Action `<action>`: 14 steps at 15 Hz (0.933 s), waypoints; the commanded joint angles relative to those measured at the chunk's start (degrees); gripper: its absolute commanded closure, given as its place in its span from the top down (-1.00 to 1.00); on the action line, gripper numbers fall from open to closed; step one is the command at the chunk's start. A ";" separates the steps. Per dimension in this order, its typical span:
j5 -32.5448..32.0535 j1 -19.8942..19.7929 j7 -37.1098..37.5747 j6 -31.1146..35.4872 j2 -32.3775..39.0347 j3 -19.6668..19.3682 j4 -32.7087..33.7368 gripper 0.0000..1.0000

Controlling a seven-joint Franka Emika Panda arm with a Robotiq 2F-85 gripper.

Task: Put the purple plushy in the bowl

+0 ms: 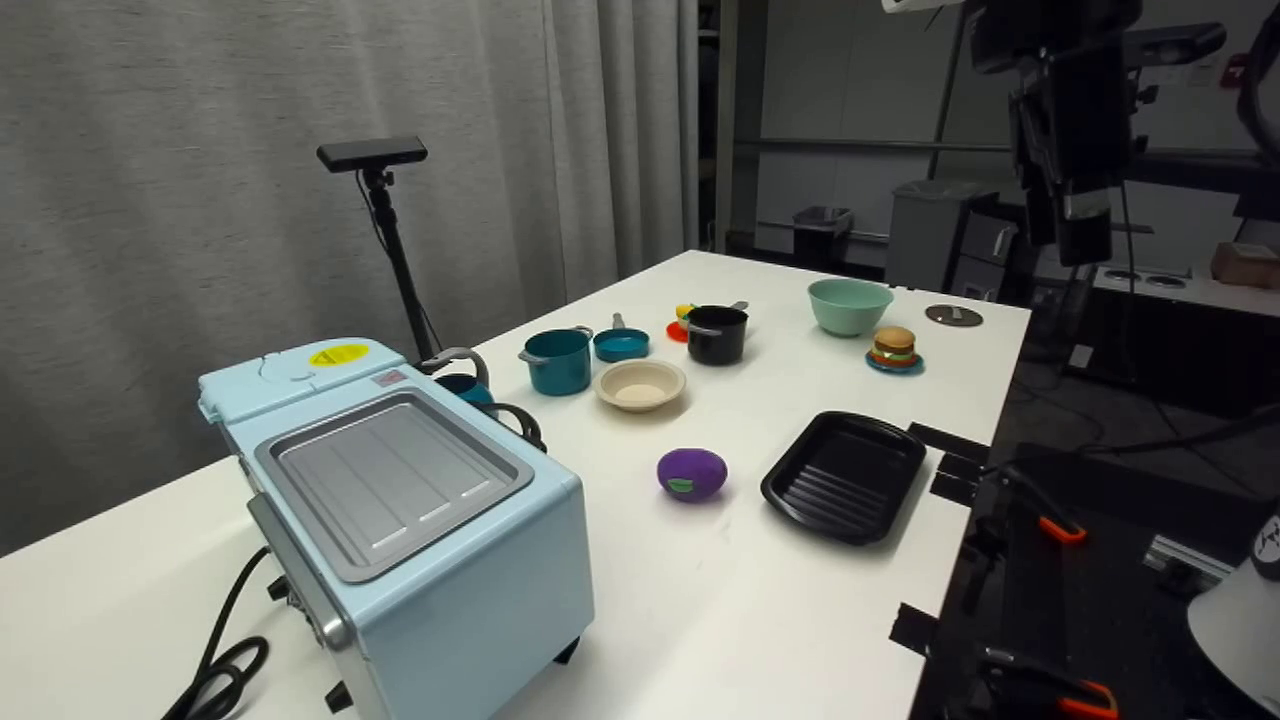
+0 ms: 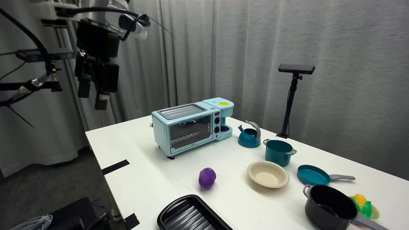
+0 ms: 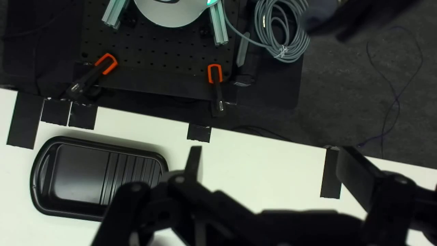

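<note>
Curtains [image 2: 255, 48]: grey, are hanging behind the table [image 2: 153, 179].
Table: one, white; five strips of black tape [image 3: 199, 133] are showing along its edge in the wrist view.
Oven [image 2: 191, 127]: one, pale blue, is standing toward one end of the table.
Claw [image 3: 273, 165]: one is hanging well above the table, its two fingers [image 3: 356, 177] standing wide apart.
Tray [image 1: 845, 470]: one, black, is lying near the table's edge.
Bowls: two; one green bowl [image 1: 850, 318] is standing well apart from one beige bowl [image 2: 267, 174].
Pots: two; one teal pot [image 1: 560, 367] and one black pot [image 1: 717, 342] are standing either side of one teal pan [image 2: 313, 175].
Kettle [image 2: 249, 140]: one, teal, is standing between the oven and the teal pot.
Burger [image 1: 893, 343]: one toy is resting on one blue plate [image 1: 903, 369] near the green bowl.
Purple plushy [image 1: 692, 470]: one is lying on the table between the oven and the tray, outside both bowls.
</note>
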 commanded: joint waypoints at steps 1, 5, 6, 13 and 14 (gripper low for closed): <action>0.29 -1.03 -0.65 0.01 0.00 0.80 0.06 1.00; -0.44 -1.18 -0.70 1.18 -0.13 1.12 -0.16 1.00; -0.57 -1.25 -0.58 1.28 -0.14 1.19 -0.18 1.00; -2.52 -1.64 0.13 5.07 -0.57 1.82 -0.64 1.00; -2.88 -1.65 0.22 5.74 -0.60 1.88 -0.70 1.00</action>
